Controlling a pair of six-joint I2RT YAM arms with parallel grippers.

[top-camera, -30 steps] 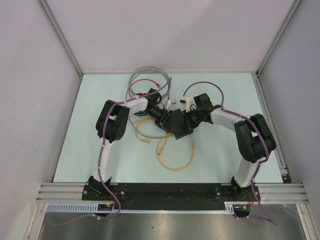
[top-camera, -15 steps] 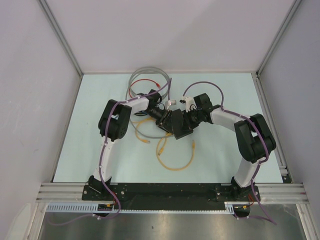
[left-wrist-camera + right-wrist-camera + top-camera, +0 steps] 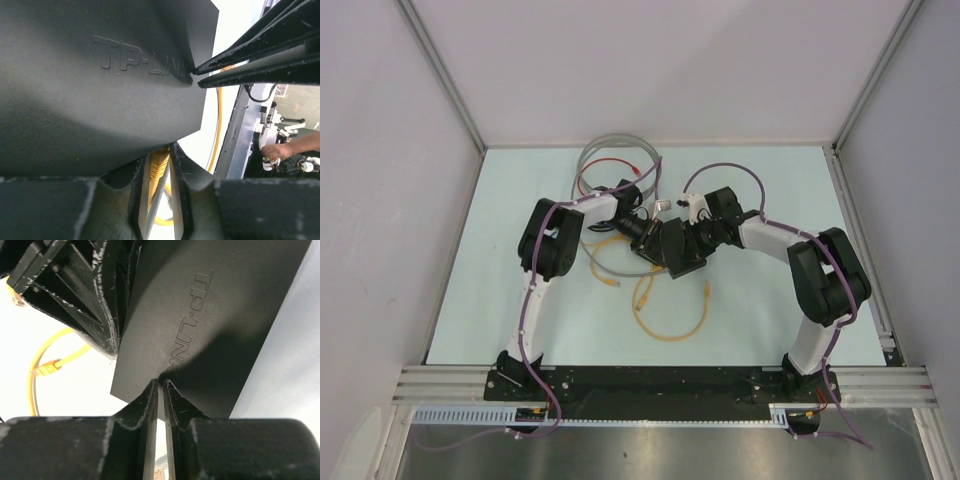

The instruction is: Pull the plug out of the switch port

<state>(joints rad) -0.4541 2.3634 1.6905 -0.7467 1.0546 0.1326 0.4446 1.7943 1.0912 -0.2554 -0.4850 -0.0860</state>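
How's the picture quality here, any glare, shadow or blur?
Top view: evenly lit and sharp, but the switch is small. Left wrist view: a soft shadow crosses the switch; the table just past it is washed out white. Right wrist view: the raised lettering reads clearly; the table beside the yellow cable is overexposed.

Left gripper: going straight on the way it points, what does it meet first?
Probably the switch, whose near edge sits just past the left gripper; a yellow plug lies between its fingers. Depth is unclear.
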